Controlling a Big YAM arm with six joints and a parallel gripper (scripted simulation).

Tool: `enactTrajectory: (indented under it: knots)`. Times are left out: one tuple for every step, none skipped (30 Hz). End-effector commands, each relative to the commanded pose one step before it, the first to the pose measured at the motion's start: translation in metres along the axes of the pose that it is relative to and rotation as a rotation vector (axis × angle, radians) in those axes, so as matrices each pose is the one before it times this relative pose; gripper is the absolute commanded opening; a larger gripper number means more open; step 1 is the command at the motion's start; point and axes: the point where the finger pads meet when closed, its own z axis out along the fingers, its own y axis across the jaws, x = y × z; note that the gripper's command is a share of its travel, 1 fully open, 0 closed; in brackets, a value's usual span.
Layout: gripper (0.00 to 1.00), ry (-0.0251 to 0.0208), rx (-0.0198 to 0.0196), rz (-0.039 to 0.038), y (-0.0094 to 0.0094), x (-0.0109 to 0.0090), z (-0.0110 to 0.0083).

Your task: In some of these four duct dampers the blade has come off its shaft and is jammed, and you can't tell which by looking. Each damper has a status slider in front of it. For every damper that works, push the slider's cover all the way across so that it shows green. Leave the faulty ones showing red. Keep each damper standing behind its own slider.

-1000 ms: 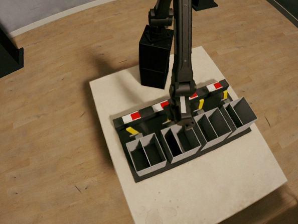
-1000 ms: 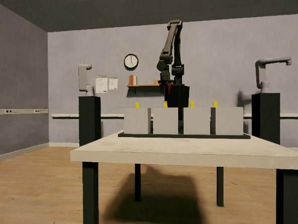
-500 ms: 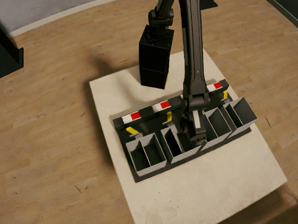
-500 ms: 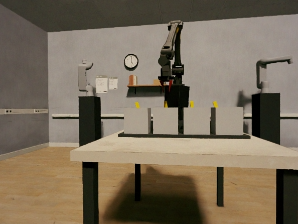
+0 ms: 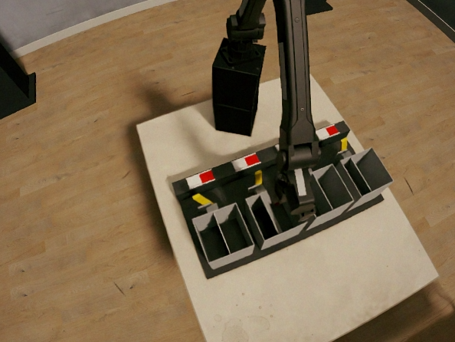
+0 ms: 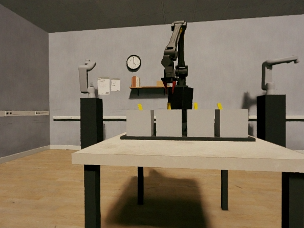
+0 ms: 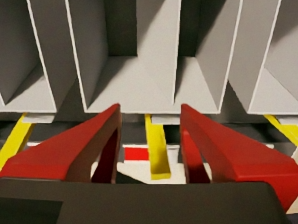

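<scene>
Four grey duct dampers stand in a row on a black base [image 5: 208,273] [image 6: 153,138]: the first [image 5: 231,260] [image 6: 139,122], second [image 5: 281,238] [image 6: 169,122], third [image 5: 330,216] [image 6: 200,122] and fourth [image 5: 373,195] [image 6: 233,122]. Each has a yellow lever; the second's lever [image 5: 258,177] [image 6: 169,105] [image 7: 157,150] lies below my fingers. The first slider [image 5: 207,176], second slider [image 5: 250,160] [image 7: 135,153] and fourth slider [image 5: 332,130] show red. My arm hides the third slider. My gripper [image 5: 281,196] [image 6: 170,88] [image 7: 150,112] is open and empty, high above the second damper's lever.
The white table [image 5: 306,291] [image 6: 179,153] carries the base and my black pedestal [image 5: 235,92]. Two grey arms on black pedestals stand left [image 6: 87,76] and right [image 6: 268,74] of the table.
</scene>
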Motion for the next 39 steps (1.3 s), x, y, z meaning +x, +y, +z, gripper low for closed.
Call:
enactTrajectory:
  knots:
    - [0.36, -0.04237, 0.01106, 0.01271, -0.00601, -0.01861, -0.01122]
    - [0.36, 0.00002, 0.0, 0.0, 0.0, 0.00001, 0.00001]
    - [0.36, 0.0, 0.0, 0.0, 0.0, 0.0, 0.0]
    - [0.36, -0.00002, 0.0, 0.0, 0.0, -0.00001, -0.00001]
    - [0.36, 0.0, 0.0, 0.0, 0.0, 0.0, 0.0]
    - [0.36, 0.00002, 0.0, 0.0, 0.0, 0.00001, 0.00001]
    - [0.36, 0.00001, 0.0, 0.0, 0.0, 0.0, 0.0]
    - [0.36, 0.0, 0.0, 0.0, 0.0, 0.0, 0.0]
    - [0.36, 0.0, 0.0, 0.0, 0.0, 0.0, 0.0]
    - [0.36, -0.00001, 0.0, 0.0, 0.0, 0.0, 0.0]
    - [0.36, 0.00001, 0.0, 0.0, 0.0, 0.0, 0.0]
    - [0.36, -0.00001, 0.0, 0.0, 0.0, 0.0, 0.0]
    - [0.36, -0.00001, 0.0, 0.0, 0.0, 0.0, 0.0]
    - [0.36, 0.0, 0.0, 0.0, 0.0, 0.0, 0.0]
    - [0.36, 0.00001, 0.0, 0.0, 0.0, 0.0, 0.0]
    - [0.36, 0.0, 0.0, 0.0, 0.0, 0.0, 0.0]
    - [0.36, -0.00001, 0.0, 0.0, 0.0, 0.0, 0.0]
    - [0.36, 0.0, 0.0, 0.0, 0.0, 0.0, 0.0]
    - [0.36, 0.00001, 0.0, 0.0, 0.0, 0.0, 0.0]
    - [0.36, 0.0, 0.0, 0.0, 0.0, 0.0, 0.0]
    - [0.36, -0.00001, 0.0, 0.0, 0.0, 0.0, 0.0]
    - [0.36, 0.0, 0.0, 0.0, 0.0, 0.0, 0.0]
    - [0.36, 0.00001, 0.0, 0.0, 0.0, 0.0, 0.0]
    - [0.36, 0.0, 0.0, 0.0, 0.0, 0.0, 0.0]
    - [0.36, 0.0, 0.0, 0.0, 0.0, 0.0, 0.0]
    - [0.36, 0.0, 0.0, 0.0, 0.0, 0.0, 0.0]
    - [0.36, -0.00001, 0.0, 0.0, 0.0, 0.0, 0.0]
    - [0.36, 0.00001, 0.0, 0.0, 0.0, 0.0, 0.0]
    - [0.36, 0.0, 0.0, 0.0, 0.0, 0.0, 0.0]
    - [0.36, 0.0, 0.0, 0.0, 0.0, 0.0, 0.0]
    - [0.36, 0.0, 0.0, 0.0, 0.0, 0.0, 0.0]
    - [0.36, -0.00046, -0.00048, -0.00468, 0.00482, -0.00105, -0.00014]
    - [0.36, -0.00488, 0.00024, -0.00888, 0.0099, -0.00358, -0.00215]
    - [0.36, -0.01216, 0.00135, -0.00074, 0.01249, -0.00657, -0.00553]
    - [0.36, -0.0045, -0.00057, -0.00022, 0.00874, -0.0029, -0.00224]
    - [0.36, -0.00402, 0.00046, -0.00025, 0.00108, -0.00161, -0.00164]
    - [0.36, -0.00122, -0.00031, -0.00004, 0.00367, -0.00092, -0.00069]
    - [0.36, -0.00091, -0.00052, -0.00001, 0.00501, -0.00093, -0.00065]
    - [0.36, 0.0009, -0.00088, 0.00013, 0.00663, -0.00047, 0.00002]
